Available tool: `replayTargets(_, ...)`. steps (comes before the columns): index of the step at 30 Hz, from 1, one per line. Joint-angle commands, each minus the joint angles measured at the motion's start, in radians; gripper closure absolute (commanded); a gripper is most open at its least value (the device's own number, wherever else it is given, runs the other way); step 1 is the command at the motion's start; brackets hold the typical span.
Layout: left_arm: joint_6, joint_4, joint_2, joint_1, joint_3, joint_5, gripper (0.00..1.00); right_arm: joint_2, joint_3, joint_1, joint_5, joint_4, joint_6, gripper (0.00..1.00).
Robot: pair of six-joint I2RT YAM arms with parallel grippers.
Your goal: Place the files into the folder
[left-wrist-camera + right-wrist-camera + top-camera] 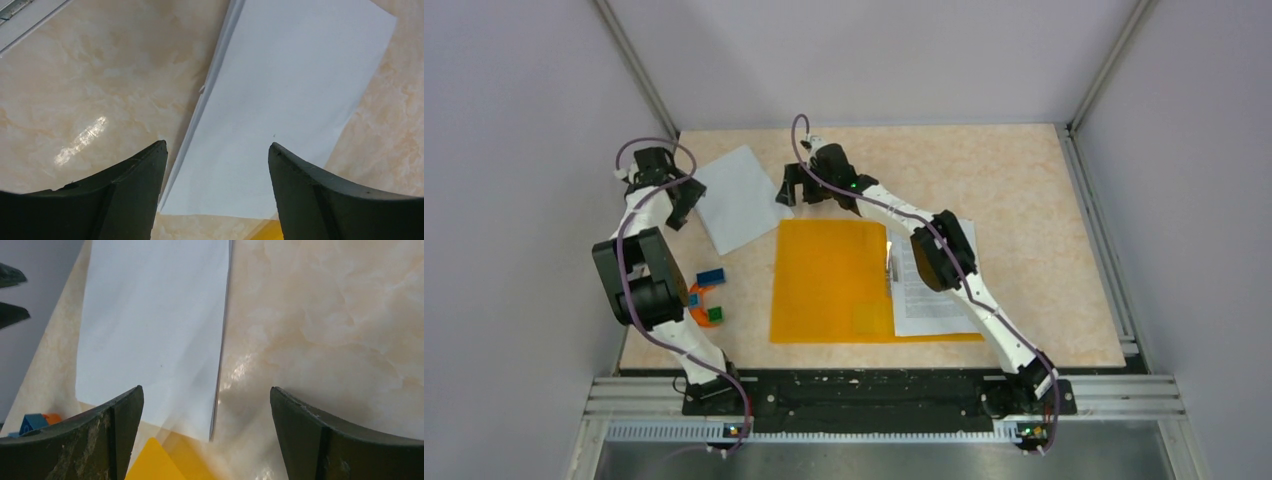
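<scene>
Orange folder lying flat, printed sheet overlapping its right edge, blank sheet outside it, both jaws wide, empty

- Paper sheets: two. I count one blank sheet and one printed sheet.
- Folders: one, the orange folder.
- Toy blocks: four that I can make out, bunched together:
  - two blue, a longer blue block and a smaller blue block
  - one green block
  - one orange arch block
  - My own arm covers part of that bunch, so I cannot tell whether it hides others.
- Arms: two, my left arm and my right arm.
- Grippers: two, my left gripper and my right gripper, each with two fingers.
- Tables: one table.
</scene>
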Motion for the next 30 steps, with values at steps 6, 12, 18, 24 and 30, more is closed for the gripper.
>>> replayTargets(6, 0.034, 0.121, 0.095, 0.074, -0.023, 0.233, 0.19, 0.081, 0.083, 0.007, 0.001, 0.192, 0.106, 0.09)
replayTargets(12, 0.064, 0.144, 0.135, 0.1, -0.034, 0.309, 0.17, 0.108, 0.092, 0.018, -0.018, 0.247, 0.137, 0.12)
replayTargets(18, 0.071, 0.159, 0.167, 0.1, -0.047, 0.323, 0.17, 0.141, 0.096, 0.02, -0.058, 0.284, 0.181, 0.13)
replayTargets(24, 0.053, 0.167, 0.187, 0.1, -0.056, 0.324, 0.17, 0.148, 0.097, 0.02, -0.088, 0.303, 0.203, 0.13)
replayTargets(30, 0.031, 0.205, 0.213, 0.1, -0.063, 0.377, 0.21, 0.166, 0.102, 0.02, -0.124, 0.336, 0.239, 0.13)
